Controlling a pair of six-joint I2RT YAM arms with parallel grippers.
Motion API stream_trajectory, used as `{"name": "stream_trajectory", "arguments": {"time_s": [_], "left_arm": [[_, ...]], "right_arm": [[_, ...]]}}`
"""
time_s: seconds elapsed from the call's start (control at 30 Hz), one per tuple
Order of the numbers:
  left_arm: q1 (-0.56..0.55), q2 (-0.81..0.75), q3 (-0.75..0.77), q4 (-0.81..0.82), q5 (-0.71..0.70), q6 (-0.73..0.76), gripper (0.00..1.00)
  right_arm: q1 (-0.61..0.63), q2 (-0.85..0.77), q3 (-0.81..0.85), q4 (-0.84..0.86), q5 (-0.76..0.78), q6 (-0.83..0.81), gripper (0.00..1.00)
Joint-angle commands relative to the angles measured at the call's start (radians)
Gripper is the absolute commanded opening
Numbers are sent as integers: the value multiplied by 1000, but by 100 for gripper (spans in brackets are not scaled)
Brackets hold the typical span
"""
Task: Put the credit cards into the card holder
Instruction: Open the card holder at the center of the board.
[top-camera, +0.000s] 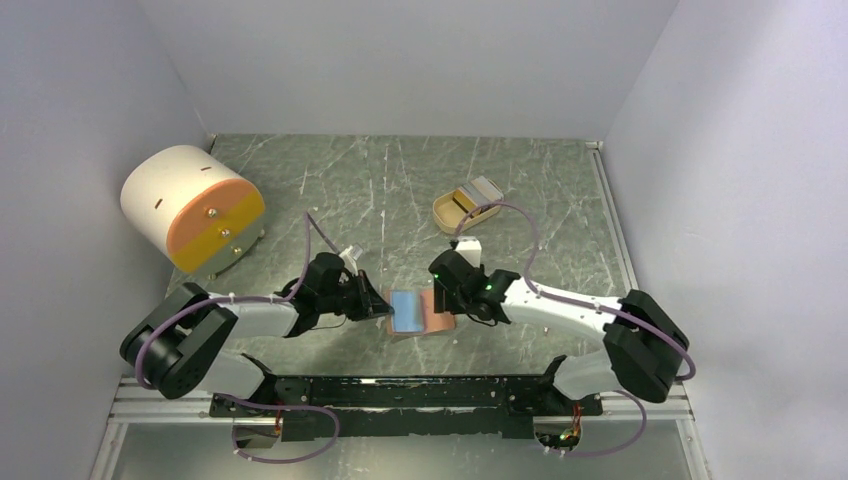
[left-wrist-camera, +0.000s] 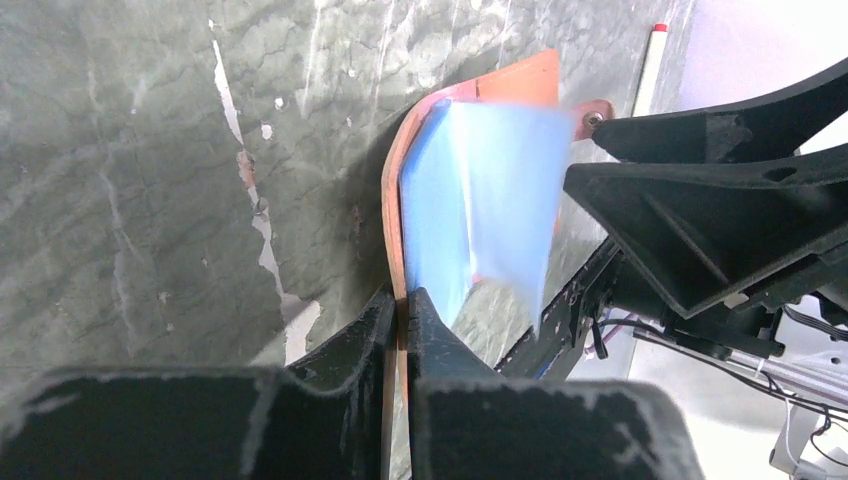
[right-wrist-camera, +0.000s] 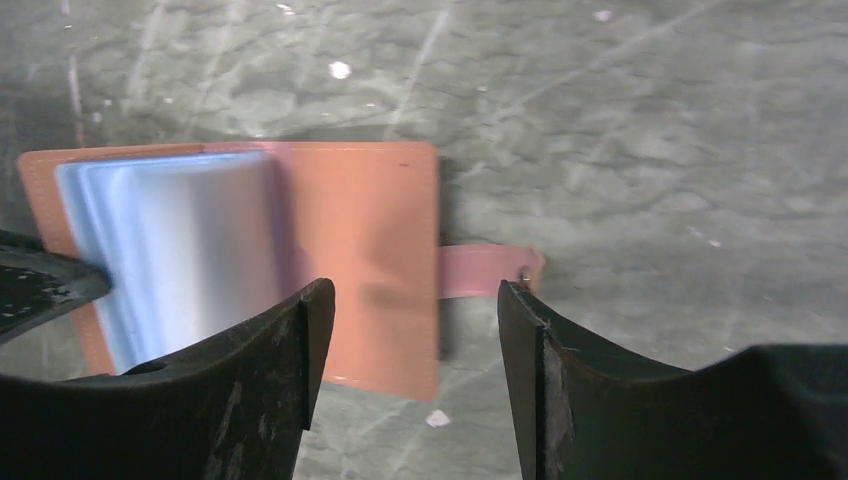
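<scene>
- Salmon-pink leather, front and centre: your card holder lies open on the green marbled table. It is near the front edge, right between the two arms.
- Light blue plastic sleeves sit on its left half. In the right wrist view their edges blur together, so you can't count them.
- Your left gripper has its fingers squeezed together on the holder's left edge. The left wrist view shows the pink leaf pinched between the tips.
- Your right gripper has its fingers spread wide and is poised over the holder's right half. You can't tell whether it touches the leather.
- The snap tab sticks out from the holder's right edge, between those spread fingers in the right wrist view.
- Back right, well apart from the action, a beige oval tray holds grey-white cards. They are too small to tell more.
- Back left by the wall stands a white-and-orange drum.
</scene>
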Motion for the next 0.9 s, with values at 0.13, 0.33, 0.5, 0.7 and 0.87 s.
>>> {"name": "stream_trajectory", "arguments": {"time_s": [0.13, 0.33, 0.5, 0.7, 0.87], "left_arm": [[-5, -21, -18, 133, 54, -2, 32], [-5, 46, -7, 243, 108, -12, 43], [-5, 67, 9, 251, 110, -9, 29], [-6, 32, 27, 197, 98, -5, 9], [-6, -20, 36, 138, 68, -5, 9]], "right_arm": [[-21, -99, -112, 56, 21, -1, 63], [-20, -127, -133, 96, -6, 17, 60], [-20, -147, -111, 53, 15, 18, 59], [-18, -230, -34, -4, -30, 16, 60], [-10, -261, -50, 136, -149, 26, 66]]}}
